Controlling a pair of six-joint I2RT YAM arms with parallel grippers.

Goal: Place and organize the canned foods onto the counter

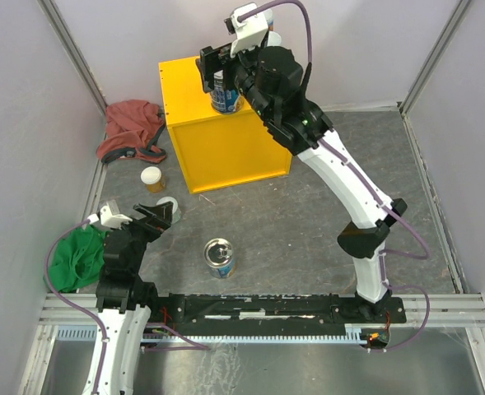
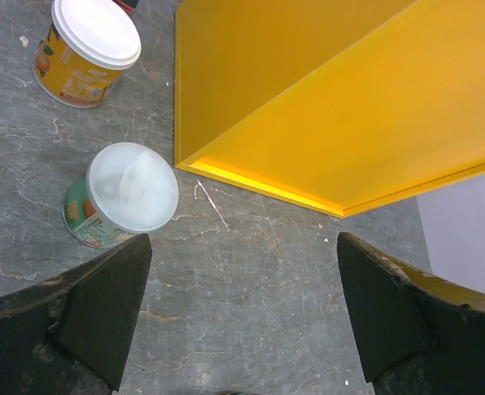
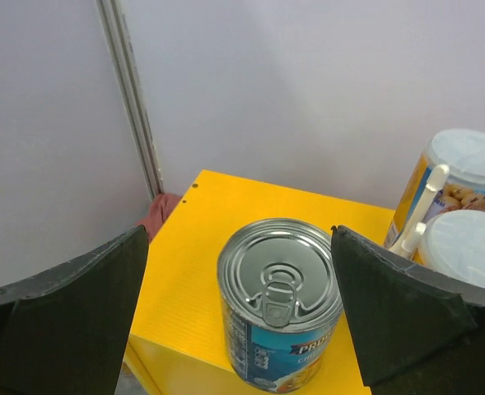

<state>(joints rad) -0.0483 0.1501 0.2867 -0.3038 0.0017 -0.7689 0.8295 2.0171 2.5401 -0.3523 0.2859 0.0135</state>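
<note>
Toward the left of the table, our left gripper (image 2: 244, 247) hung empty with its fingers wide apart. A short white-lidded can (image 2: 123, 197) stood just beyond its left finger and an orange-labelled can (image 2: 86, 51) farther off. A blue-labelled tin (image 1: 220, 257) waited on the table near the middle. Over the yellow counter (image 1: 234, 156), our right gripper (image 3: 238, 234) was spread around a silver-topped tin (image 3: 279, 300) and gripped nothing. That tin stood upright near an edge of the top, with two white-lidded cans (image 3: 464, 177) close beside it. We judged it best to lift straight up before swinging away, since sideways drift could knock the tin into its neighbours or off the edge.
</note>
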